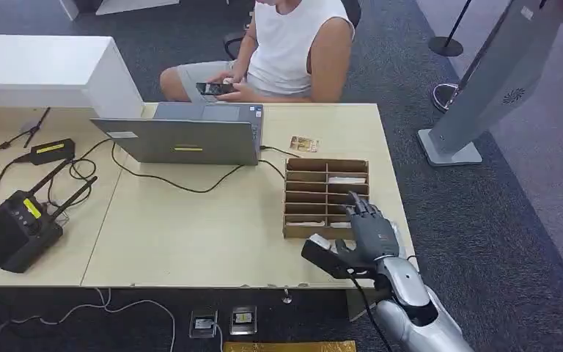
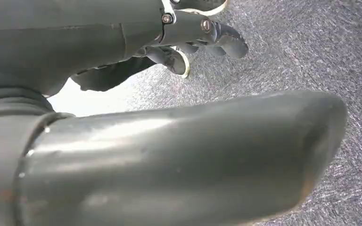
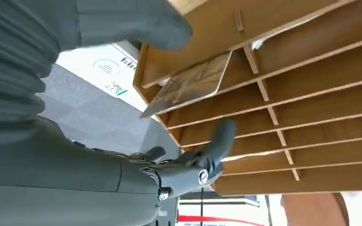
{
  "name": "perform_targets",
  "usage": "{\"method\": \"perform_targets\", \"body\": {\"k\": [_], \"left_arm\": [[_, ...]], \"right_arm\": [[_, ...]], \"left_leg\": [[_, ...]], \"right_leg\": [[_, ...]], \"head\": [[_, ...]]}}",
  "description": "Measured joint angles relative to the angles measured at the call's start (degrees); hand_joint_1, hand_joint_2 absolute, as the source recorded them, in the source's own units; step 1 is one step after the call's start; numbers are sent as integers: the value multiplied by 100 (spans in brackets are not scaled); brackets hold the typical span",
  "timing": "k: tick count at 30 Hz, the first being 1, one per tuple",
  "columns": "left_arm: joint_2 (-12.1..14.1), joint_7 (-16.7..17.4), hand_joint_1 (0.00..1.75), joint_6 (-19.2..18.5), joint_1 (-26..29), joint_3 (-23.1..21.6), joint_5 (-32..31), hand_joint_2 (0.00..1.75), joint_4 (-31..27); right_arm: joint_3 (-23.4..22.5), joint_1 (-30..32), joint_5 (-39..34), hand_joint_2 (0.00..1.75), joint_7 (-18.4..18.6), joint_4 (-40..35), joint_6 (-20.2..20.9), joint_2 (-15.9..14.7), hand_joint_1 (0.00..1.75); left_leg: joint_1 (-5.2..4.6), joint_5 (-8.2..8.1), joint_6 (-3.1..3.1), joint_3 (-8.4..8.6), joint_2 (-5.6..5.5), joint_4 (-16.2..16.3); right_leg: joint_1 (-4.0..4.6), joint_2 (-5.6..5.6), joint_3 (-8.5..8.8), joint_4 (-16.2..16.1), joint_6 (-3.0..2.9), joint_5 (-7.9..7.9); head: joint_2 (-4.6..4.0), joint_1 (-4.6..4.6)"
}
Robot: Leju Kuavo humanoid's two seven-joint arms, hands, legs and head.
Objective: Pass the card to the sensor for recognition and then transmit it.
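Grey short-pile carpet [image 1: 513, 220] surrounds a pale wood-grain counter [image 1: 190, 235]. A person [image 1: 286, 48] in a white sleeveless top sits behind the far edge, holding a phone.

Largest item on the counter: a grey laptop [image 1: 190, 136] near the far edge, lid facing the robot. Near the left edge stands a black box-shaped device [image 1: 15, 227] with rod antennas. Black cables trail between them.

A brown slotted wooden organizer [image 1: 326, 196], built of thin flat dividers, lies near the right edge of the counter. A white sensor pad [image 3: 106, 70] printed with a contactless symbol lies just beside the organizer's near end.

The right robot hand [image 1: 366, 231] hovers over the organizer's near-right corner, fingers extended and apart, holding nothing. In the right wrist view, its dark fingers [image 3: 217, 141] lie close to the dividers.

The card [image 3: 188, 84], a flat tan rectangle with rounded corners, sits tilted in a near-end slot, its long axis running along the slot, one end projecting past the organizer's edge toward the sensor pad.

A second small card [image 1: 303, 144] lies flat near the far edge, beyond the organizer.

The left robot hand [image 2: 202, 33] hangs above the carpet, fingers slightly bent, holding nothing.
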Motion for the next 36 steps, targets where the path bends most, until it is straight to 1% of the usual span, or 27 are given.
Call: {"method": "perform_targets", "body": {"k": [12,23,27,30,32,36], "left_arm": [[-11,0,0,-15,-7,-33,0,0,-4],[-15,0,0,-4,-5,-39,22,0,-4],[-17,0,0,0,-4,-39,33,0,-4],[-20,-2,0,0,-3,-39,35,0,-4],[-26,-9,0,2,-2,-39,44,0,-4],[-39,-11,0,2,0,-39,46,0,-4]], "right_arm": [[0,-17,-65,175,31,0,168,0,175],[0,-20,-77,175,4,0,170,0,175],[-4,-29,-72,175,-111,0,28,0,175],[-33,-98,-55,175,-280,-2,-256,-2,175],[-140,-226,-55,175,-476,-28,-468,-7,175],[-313,-421,-46,175,-592,-63,-612,-7,175]], "left_leg": [[0,0,0,1,0,0],[0,0,0,1,0,0],[0,0,0,1,0,0],[0,0,0,1,0,0],[0,1,-1,2,3,0],[0,1,-1,5,2,1]], "right_leg": [[0,1,0,0,0,0],[0,0,1,0,0,0],[0,0,1,0,0,0],[0,1,0,0,0,0],[0,5,0,0,0,1],[0,1,5,0,0,1]], "head": [[0,-2],[0,0],[0,0],[0,-2],[0,-2],[0,2]]}}
